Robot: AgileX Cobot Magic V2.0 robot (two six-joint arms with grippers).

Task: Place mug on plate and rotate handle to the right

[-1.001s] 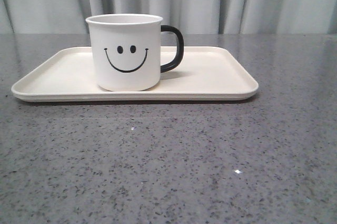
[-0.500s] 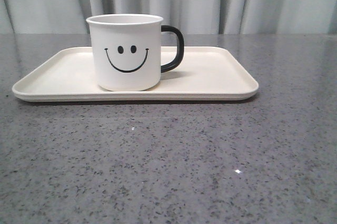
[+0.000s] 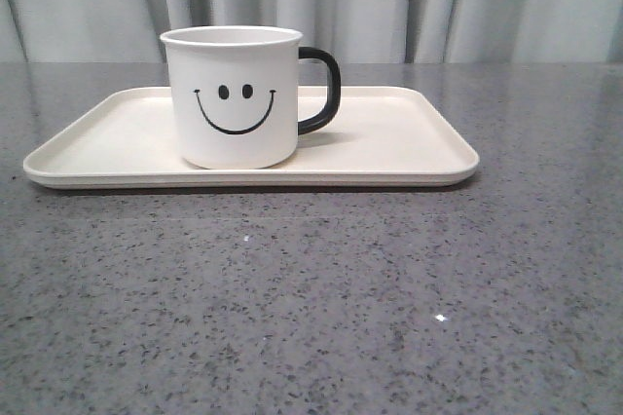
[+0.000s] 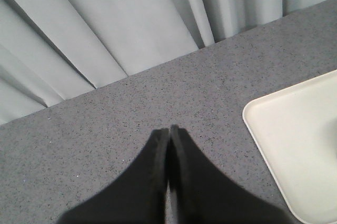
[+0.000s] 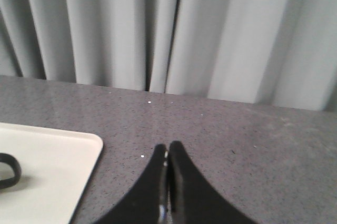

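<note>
Mug (image 3: 231, 98) upright on the plate (image 3: 389, 147), left of the plate's middle and close to its front rim, smiley print facing front. Handle (image 3: 323, 91) pointing toward the plate's right end. Inside of the mug not visible. Plate flat on the grey speckled worktop (image 3: 311, 298), toward its back edge by the curtain (image 3: 389, 1). Left gripper (image 4: 168, 132) and right gripper (image 5: 167, 150) both closed tight, fingertips touching, empty, above bare worktop well clear of the plate.

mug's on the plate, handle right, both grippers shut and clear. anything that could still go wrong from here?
Little, as a judgement:
1. The mug stands near the plate's front rim, so a knock could tip it off.
2. The right gripper sits well clear of the plate and handle; a retreat should not clip them.
3. The left gripper is similarly clear of the plate.
</note>
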